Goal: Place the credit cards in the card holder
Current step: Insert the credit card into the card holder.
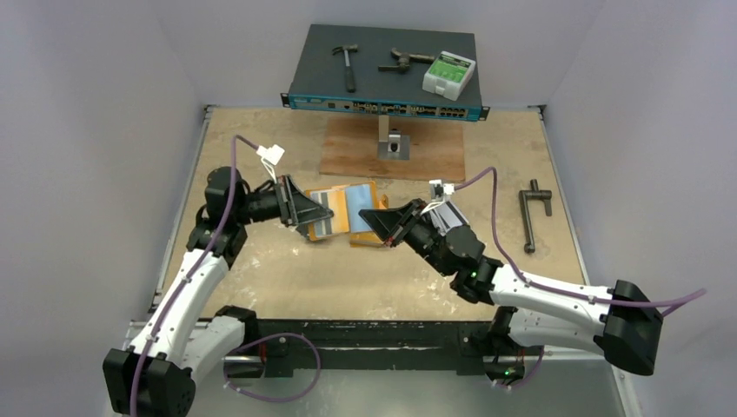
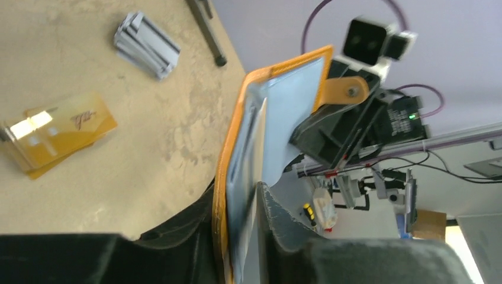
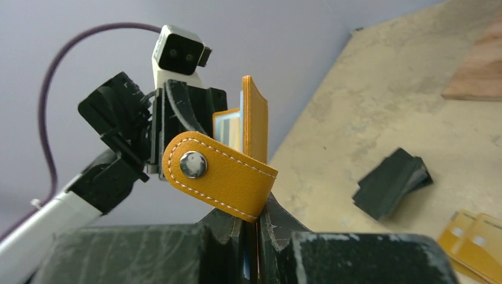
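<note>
Orange card holder point(image 2: 278, 118) sits pinched in right tool, with left tool point(image 2: 237, 216) opening around it; uneven pulling could wrench it loose.

You have the card holder point(image 1: 343, 208) above the middle of the table point(image 1: 287, 287), between the left gripper point(image 1: 309, 217) at its left edge and the right gripper point(image 1: 375, 222) at its right edge. Credit cards point(image 2: 65, 133) lie on the table nearby, and a board point(image 1: 434, 152) lies behind.
</note>
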You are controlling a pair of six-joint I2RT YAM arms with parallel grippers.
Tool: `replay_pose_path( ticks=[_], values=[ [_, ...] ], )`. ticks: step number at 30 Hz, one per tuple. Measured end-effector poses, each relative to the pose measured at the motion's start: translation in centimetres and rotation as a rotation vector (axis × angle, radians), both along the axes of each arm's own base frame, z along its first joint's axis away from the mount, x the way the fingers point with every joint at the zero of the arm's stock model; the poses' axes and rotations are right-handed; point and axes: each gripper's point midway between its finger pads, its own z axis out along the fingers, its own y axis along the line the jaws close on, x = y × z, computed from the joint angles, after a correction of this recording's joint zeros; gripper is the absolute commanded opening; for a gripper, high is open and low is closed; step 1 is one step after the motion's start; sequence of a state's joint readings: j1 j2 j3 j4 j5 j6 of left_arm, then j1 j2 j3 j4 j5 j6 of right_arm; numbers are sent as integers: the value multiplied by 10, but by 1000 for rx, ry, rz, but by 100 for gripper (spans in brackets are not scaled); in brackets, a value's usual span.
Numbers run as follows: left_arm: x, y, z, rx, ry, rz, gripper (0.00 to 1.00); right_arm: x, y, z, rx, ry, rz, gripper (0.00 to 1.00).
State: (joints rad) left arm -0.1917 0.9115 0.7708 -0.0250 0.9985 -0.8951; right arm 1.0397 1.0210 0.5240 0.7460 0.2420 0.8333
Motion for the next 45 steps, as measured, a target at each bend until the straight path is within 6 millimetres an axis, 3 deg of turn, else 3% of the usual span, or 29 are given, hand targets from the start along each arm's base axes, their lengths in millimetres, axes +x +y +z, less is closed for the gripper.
replay_pose_path(
  ticks=[2, 3, 6, 9, 12, 15, 18, 21, 24, 29, 32, 41, 45],
  values=[
    [-3, 2, -27, 38, 46, -6, 74, 2, 4, -13, -79, 13, 1, 0],
    [-5, 2, -38, 56, 64, -10, 85, 2, 5, -18, -108, 19, 3, 0],
    [-11, 5, -67, 114, 108, -14, 97, 0, 6, -39, -194, 46, 21, 0],
    [-16, 10, -80, 173, 100, -19, 100, -6, 5, -70, -277, 88, 50, 0],
    [-18, 16, -80, 244, 63, -18, 100, -15, 2, -105, -357, 136, 87, 0],
    [-14, 25, -60, 334, -38, -9, 100, -26, 0, -146, -438, 196, 138, 0],
    [-5, 36, -27, 449, -175, -5, 100, -37, -3, -186, -522, 263, 177, 0],
    [2, 52, -12, 565, -291, 0, 100, -44, -6, -212, -590, 316, 201, 0],
    [-2, 73, -29, 687, -325, 23, 100, -47, -7, -224, -624, 339, 210, 0],
    [-19, 107, -85, 874, -317, 77, 100, -52, -11, -234, -663, 359, 209, 0],
    [-22, 122, -105, 950, -315, 113, 100, -54, -14, -240, -690, 373, 196, 0],
    [0, 133, -96, 981, -355, 216, 100, -52, -16, -246, -768, 414, 130, 0],
    [11, 133, -103, 977, -299, 208, 100, -51, -20, -250, -805, 429, 102, 0]
  ],
)
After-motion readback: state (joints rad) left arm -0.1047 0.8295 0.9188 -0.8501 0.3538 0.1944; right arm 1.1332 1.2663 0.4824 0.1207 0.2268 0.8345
